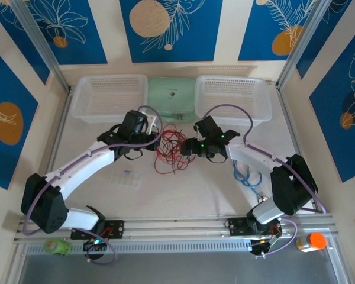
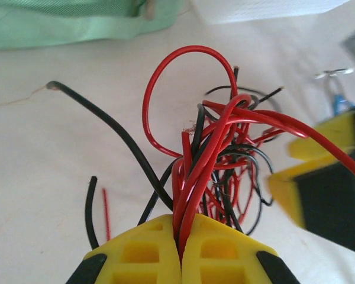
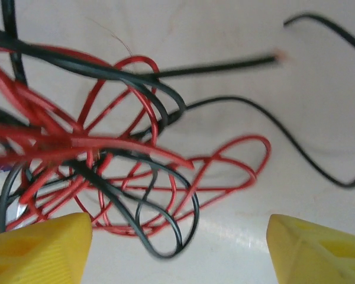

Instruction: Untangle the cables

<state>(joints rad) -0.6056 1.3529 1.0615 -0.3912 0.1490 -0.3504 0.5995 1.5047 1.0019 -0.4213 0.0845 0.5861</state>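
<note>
left end effector (image 2: 180, 239): closed, clamped on a mixed pinch of the thin, curly red and black cables (image 2: 216, 148).
right end effector (image 3: 177, 251): fingers wide apart, holding nothing; loops lie just ahead of the gap.
cables position: one knotted clump mid-worktop (image 1: 183, 198), between the two end effectors; a few black ends stray out loose.
risk 1: the left pinch holds many strands at once, so a pull likely drags the whole clump or tightens the knot.
risk 2: if the right closes here, it could catch crossed red and black loops together. Same result.
risk 3: the end effectors are close, so a careless inward move could bump them.
arm pose: both reach forward and inward, wrists tipped down, facing each other across the clump.
surroundings: two white perforated plastic baskets (image 1: 109, 97) and a pale green pouch (image 1: 173, 94) at the far edge, apart from the clump.
</note>
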